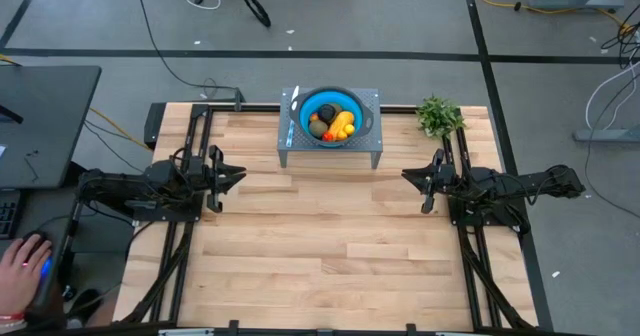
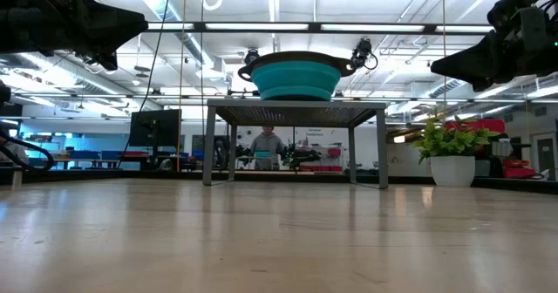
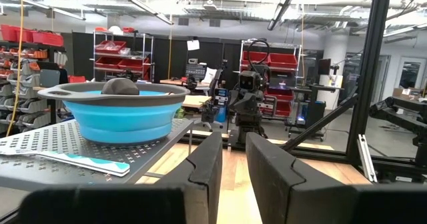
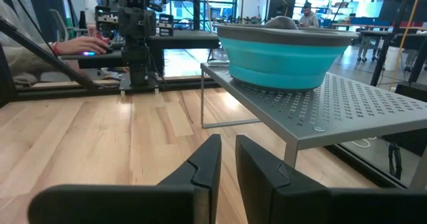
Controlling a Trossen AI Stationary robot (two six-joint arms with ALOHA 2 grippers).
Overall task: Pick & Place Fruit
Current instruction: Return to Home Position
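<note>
— While both arms are hovering clear of the wood, where are the small fruits (image 1: 332, 126) lying?

— They are all lying inside the round blue strainer bowl with the grey rim (image 1: 358, 107). It is sitting on the grey perforated metal stand (image 1: 292, 152) at 12 o'clock on the pale wooden plank table (image 1: 320, 246).

— Which pieces are showing from above?

— The black round fruit (image 1: 325, 111) is lying toward 12 o'clock in the bowl. A dull olive-green oval (image 1: 317, 128) is lying toward 8 o'clock and the yellow oblong fruit (image 1: 346, 124) toward 3 o'clock. The tiny red piece is lying toward 6 o'clock and the tiny orange piece toward 10 o'clock (the two are lying apart).

— And the grippers?

— The left gripper (image 1: 238, 174) is hanging at 9 o'clock, pointing toward the table's middle, well apart from the stand. Its fingers are sitting close together with only a slim gap between them, gripping nothing. The right gripper (image 1: 408, 176) is hanging at 3 o'clock, facing it, with its fingers likewise drawn close and carrying nothing.

— What else is showing?

— A leafy green plant in a white pot (image 1: 437, 114) is standing at 1 o'clock, near the stand. Off the table near 8 o'clock, a person's hand (image 1: 22, 261) is showing.
</note>
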